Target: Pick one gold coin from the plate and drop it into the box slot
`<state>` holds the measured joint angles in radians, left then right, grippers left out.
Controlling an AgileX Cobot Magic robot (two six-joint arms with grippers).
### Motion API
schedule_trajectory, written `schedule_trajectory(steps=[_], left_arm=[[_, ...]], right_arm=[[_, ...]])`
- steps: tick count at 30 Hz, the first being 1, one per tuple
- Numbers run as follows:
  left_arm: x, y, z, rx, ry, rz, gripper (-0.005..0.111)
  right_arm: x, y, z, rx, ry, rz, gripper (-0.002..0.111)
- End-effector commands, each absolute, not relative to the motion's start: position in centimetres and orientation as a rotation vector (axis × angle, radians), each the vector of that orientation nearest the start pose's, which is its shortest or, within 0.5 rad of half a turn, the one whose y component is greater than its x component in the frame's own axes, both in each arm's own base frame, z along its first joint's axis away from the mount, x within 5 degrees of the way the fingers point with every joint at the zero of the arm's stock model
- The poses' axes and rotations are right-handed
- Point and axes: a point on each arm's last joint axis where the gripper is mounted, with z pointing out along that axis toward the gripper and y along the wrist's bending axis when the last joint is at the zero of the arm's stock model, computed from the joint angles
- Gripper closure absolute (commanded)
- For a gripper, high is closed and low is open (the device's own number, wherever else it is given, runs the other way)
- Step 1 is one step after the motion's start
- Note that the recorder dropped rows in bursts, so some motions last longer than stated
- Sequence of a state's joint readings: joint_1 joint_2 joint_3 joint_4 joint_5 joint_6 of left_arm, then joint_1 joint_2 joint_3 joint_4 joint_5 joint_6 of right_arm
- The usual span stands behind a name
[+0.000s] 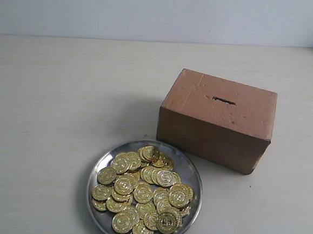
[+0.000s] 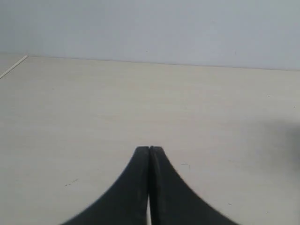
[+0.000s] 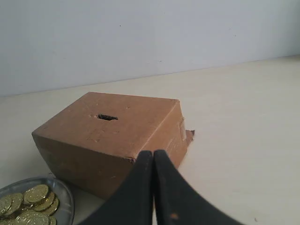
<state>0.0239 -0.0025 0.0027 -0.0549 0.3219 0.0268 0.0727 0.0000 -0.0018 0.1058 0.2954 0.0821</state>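
Plainly nothing is done yet: I see the coins (image 1: pixel 142 192) heaped on the plate (image 1: pixel 189 165) just beside the box (image 1: pixel 215 130), slot (image 1: pixel 223 100) unobstructed; left gripper (image 2: pixel 149 149) and right gripper (image 3: pixel 153 152) are clenched, empty.

Bright, soft even light, faint shadows, glints on the coins (image 1: pixel 142 194), slight haze throughout

We see the plate (image 3: pixel 67 199) cut off in the right wrist view; embossing on the gold coins (image 1: pixel 142 192) is too small to read.
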Motion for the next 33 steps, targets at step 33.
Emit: schedule_trajectory(steps=[33], left_arm=[[5.4, -0.1, 18.5, -0.040, 1.799, -0.031, 0.107]], right_arm=[[5.4, -0.1, 22.5, 0.351, 1.323, 0.473, 0.108]])
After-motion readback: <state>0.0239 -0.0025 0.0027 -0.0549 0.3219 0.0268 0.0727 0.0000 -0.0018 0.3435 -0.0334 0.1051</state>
